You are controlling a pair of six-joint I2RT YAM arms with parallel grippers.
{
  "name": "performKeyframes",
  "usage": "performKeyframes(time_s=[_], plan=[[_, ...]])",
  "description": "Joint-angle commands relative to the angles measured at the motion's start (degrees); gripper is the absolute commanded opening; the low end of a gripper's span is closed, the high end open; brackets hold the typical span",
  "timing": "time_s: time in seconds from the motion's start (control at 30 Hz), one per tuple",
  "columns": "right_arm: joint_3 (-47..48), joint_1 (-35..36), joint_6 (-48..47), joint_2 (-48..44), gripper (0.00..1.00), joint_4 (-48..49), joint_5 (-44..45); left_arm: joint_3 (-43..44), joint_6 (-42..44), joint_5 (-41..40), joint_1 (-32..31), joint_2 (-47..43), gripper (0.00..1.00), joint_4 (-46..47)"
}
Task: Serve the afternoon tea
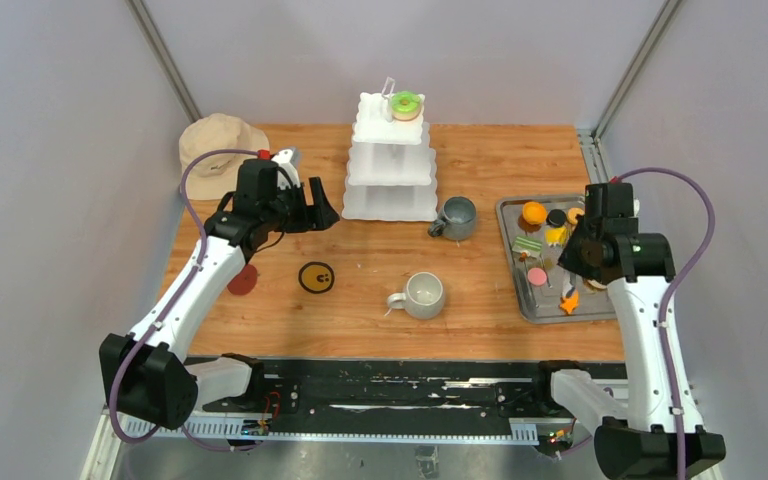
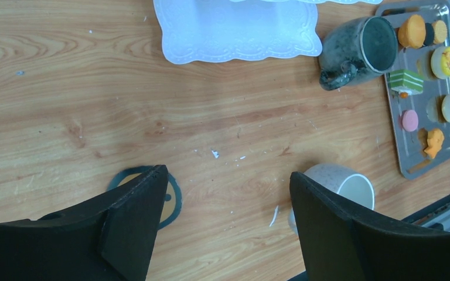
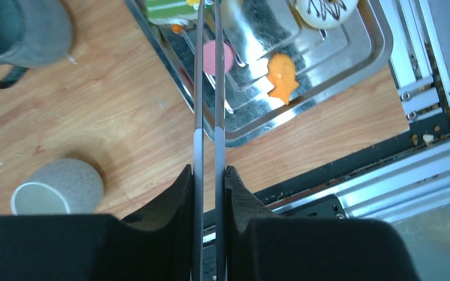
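Note:
The white three-tier stand (image 1: 390,160) is at the back centre with a green-pink donut (image 1: 405,104) on its top tier. A dark grey mug (image 1: 457,217) stands to the right of the stand's base, and a light grey mug (image 1: 425,294) lies nearer. Several pastries sit on the steel tray (image 1: 550,305): green cake (image 3: 170,10), pink piece (image 3: 228,57), orange fish (image 3: 282,76). My left gripper (image 2: 228,173) is open and empty above bare wood, left of the stand. My right gripper (image 3: 209,170) is shut on metal tongs (image 3: 198,88) that reach over the tray across the pink piece.
A beige hat (image 1: 218,140) lies at the back left. A yellow-black sticker (image 1: 316,277) and a red one (image 1: 243,280) mark the table near the left arm. The black rail runs along the near edge.

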Motion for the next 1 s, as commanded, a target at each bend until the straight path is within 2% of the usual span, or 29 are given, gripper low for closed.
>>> performKeyframes(time_s=[0.0, 0.13, 0.23, 0.47, 0.57, 0.73, 0.97], plan=[[9.4, -0.7, -6.6, 0.2, 0.01, -0.3, -6.0, 2.6, 1.2, -1.9, -0.5, -0.8, 0.80, -1.3], [17.0, 2.1, -11.2, 1.9, 0.01, 1.2, -13.7, 3.8, 1.1, -5.1, -0.4, -0.6, 0.80, -3.3], [20.5, 7.2, -12.7, 2.7, 0.01, 4.9, -18.3, 4.7, 0.3, -7.9, -0.4, -0.4, 0.80, -4.7], [27.0, 27.6, -17.9, 6.1, 0.01, 13.0, -19.8, 4.4, -0.8, -11.0, -0.4, -1.6, 0.80, -5.8], [29.9, 33.2, -20.0, 9.2, 0.01, 14.1, -19.6, 4.3, -0.8, -11.7, -0.4, -2.4, 0.80, -6.3], [33.3, 38.9, -22.7, 14.9, 0.01, 15.5, -18.3, 3.9, -0.8, -12.5, -0.4, -3.7, 0.80, -7.1], [34.4, 39.9, -23.3, 19.4, 0.01, 23.6, -16.3, 3.7, -1.1, -12.9, -0.4, -4.8, 0.80, -7.4]])
